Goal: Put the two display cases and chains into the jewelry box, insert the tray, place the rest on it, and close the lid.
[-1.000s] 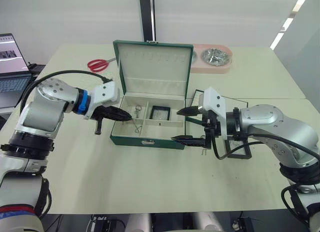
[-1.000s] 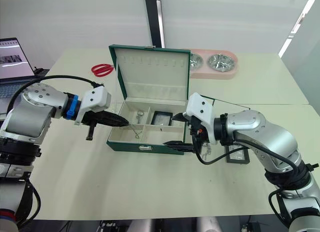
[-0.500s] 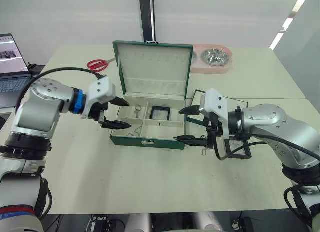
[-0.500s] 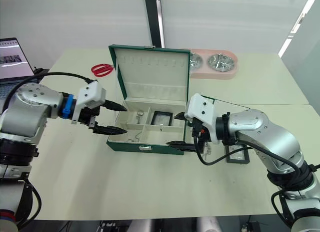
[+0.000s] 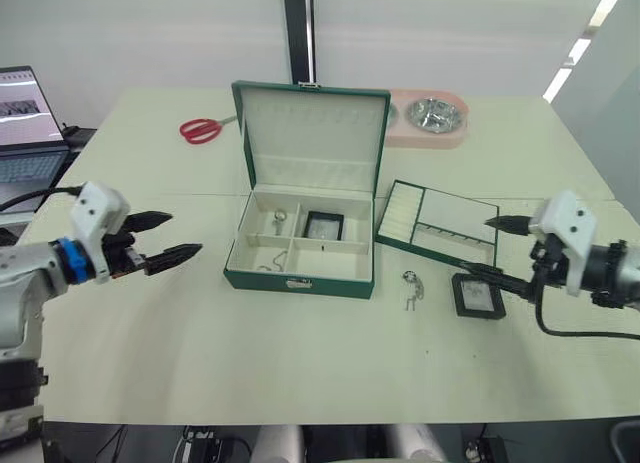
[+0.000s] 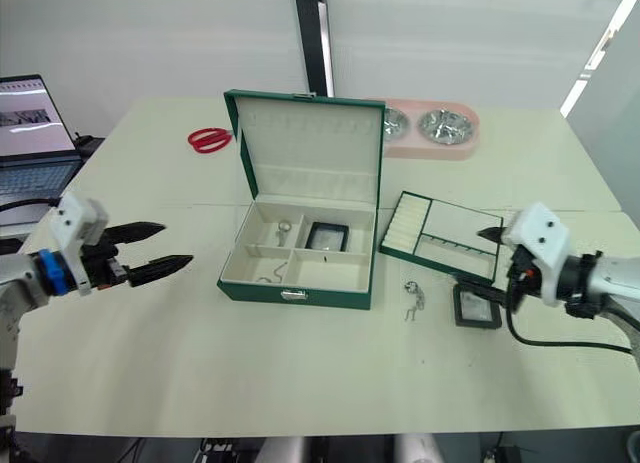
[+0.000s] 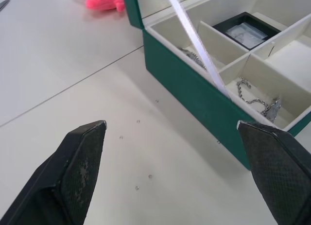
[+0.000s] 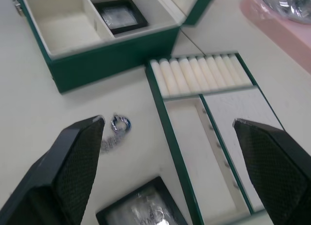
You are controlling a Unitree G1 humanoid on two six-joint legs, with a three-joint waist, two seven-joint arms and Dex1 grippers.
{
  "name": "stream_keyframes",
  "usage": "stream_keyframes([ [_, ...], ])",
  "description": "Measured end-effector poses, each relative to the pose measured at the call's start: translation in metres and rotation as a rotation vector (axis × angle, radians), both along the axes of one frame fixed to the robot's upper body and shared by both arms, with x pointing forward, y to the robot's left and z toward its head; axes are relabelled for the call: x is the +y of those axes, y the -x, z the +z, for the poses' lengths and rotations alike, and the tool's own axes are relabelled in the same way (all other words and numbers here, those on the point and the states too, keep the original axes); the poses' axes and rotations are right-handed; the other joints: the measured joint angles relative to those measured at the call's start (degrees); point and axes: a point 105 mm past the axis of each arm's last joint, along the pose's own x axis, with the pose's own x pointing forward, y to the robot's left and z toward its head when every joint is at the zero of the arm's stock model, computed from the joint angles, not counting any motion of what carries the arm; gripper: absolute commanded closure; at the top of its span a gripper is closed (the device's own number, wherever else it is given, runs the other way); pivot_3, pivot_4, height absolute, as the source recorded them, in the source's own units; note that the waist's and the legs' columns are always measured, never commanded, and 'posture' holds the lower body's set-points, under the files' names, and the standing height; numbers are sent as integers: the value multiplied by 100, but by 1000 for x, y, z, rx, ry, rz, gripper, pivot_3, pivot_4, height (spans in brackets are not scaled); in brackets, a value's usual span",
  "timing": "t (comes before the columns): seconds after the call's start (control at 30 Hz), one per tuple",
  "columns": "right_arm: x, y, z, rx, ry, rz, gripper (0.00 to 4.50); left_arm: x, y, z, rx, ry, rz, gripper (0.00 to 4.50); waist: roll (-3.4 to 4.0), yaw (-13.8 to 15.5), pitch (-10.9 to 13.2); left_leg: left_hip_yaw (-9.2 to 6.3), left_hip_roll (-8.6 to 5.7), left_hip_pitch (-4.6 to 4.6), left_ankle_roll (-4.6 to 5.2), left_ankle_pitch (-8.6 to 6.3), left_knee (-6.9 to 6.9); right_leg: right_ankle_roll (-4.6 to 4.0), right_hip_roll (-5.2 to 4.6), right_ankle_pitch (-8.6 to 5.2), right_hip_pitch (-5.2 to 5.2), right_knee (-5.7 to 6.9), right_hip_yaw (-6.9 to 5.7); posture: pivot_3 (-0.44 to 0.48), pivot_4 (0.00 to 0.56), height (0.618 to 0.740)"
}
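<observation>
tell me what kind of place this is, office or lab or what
Probably an office or lab used for robot trials: a plain pale table, an open laptop at its edge, and unrelated props laid out, red scissors and a pink double pet bowl.

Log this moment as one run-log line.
left gripper open, empty | right gripper open, empty | jewelry box open: one display case, two chains inside | second display case, one chain, tray on table

The jewelry box point(image 5: 300, 238) is sitting open on the surface point(image 5: 300, 353), one display case point(image 5: 322, 226) lying inside. Both hands, left hand point(image 5: 165, 238) and right hand point(image 5: 498, 248), are hovering spread apart at opposite sides.
</observation>
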Motion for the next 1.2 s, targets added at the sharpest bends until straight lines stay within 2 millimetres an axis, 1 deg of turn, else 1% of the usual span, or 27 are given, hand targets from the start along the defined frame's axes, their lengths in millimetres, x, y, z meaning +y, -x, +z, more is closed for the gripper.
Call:
stream_keyframes([
  [0.17, -59, 16, -31, -18, 39, -224, 0, 38, 15, -31, -25, 23, 196, 15, 0, -7, -1, 4, 0, 4, 0, 0, -2, 0, 1, 0, 1, 1, 2, 0, 150, 740],
  [0.23, -73, 22, -37, -30, 37, -276, 0, 51, 20, -39, -44, 44, 270, 15, -1, -12, -1, 4, 1, 5, 0, 0, -2, 1, 0, 0, 2, 1, 2, 0, 150, 740],
  [0.33, -94, 25, -41, -94, 4, -369, 0, 67, 29, -47, -68, 38, 350, 15, -4, -27, -4, 7, 1, 10, -1, -1, -4, 1, 0, 0, 4, 0, 4, 0, 150, 740],
  [0.37, -101, 27, -45, -101, 3, -400, 0, 72, 33, -50, -67, 33, 375, 15, -4, -26, -4, 6, 1, 10, -1, -1, -6, 1, 0, 0, 3, 0, 3, 0, 150, 740],
  [0.43, -107, 33, -57, -90, -4, -437, 0, 78, 43, -60, -43, 30, 404, 15, -3, -25, -4, 6, 2, 10, -1, -1, -10, 1, 0, 0, 2, 0, 3, 0, 150, 740],
  [0.5, -110, 38, -65, -84, -20, -459, 0, 80, 50, -69, -18, 30, 418, 15, 0, -25, -5, 8, 2, 11, -1, -1, -9, 1, -1, 0, 3, 0, 5, 0, 150, 740],
  [0.6, -110, 38, -66, -98, -26, -462, 0, 79, 54, -75, -9, 47, 435, 15, 1, -28, -6, 9, 2, 21, -1, -1, -9, 1, -2, 0, 11, 2, 7, 0, 150, 740],
  [0.8, -104, 29, -59, -131, -30, -428, 0, 76, 53, -68, -41, 43, 428, 15, 1, -27, -7, 12, 2, 26, -2, -2, -11, 1, -1, 0, 14, 0, 9, 0, 150, 740],
  [0.9, -104, 27, -58, -131, -25, -420, 0, 76, 55, -69, -37, 37, 430, 15, 1, -26, -7, 11, 3, 26, -2, -2, -12, 1, -1, 0, 14, 0, 8, 0, 150, 740],
  [1.2, -102, 25, -70, -100, 16, -395, 0, 76, 57, -69, -68, 13, 453, 15, 1, -24, -7, 11, 2, 28, -2, -2, -12, 1, -1, 0, 16, 0, 8, 0, 150, 740],
])
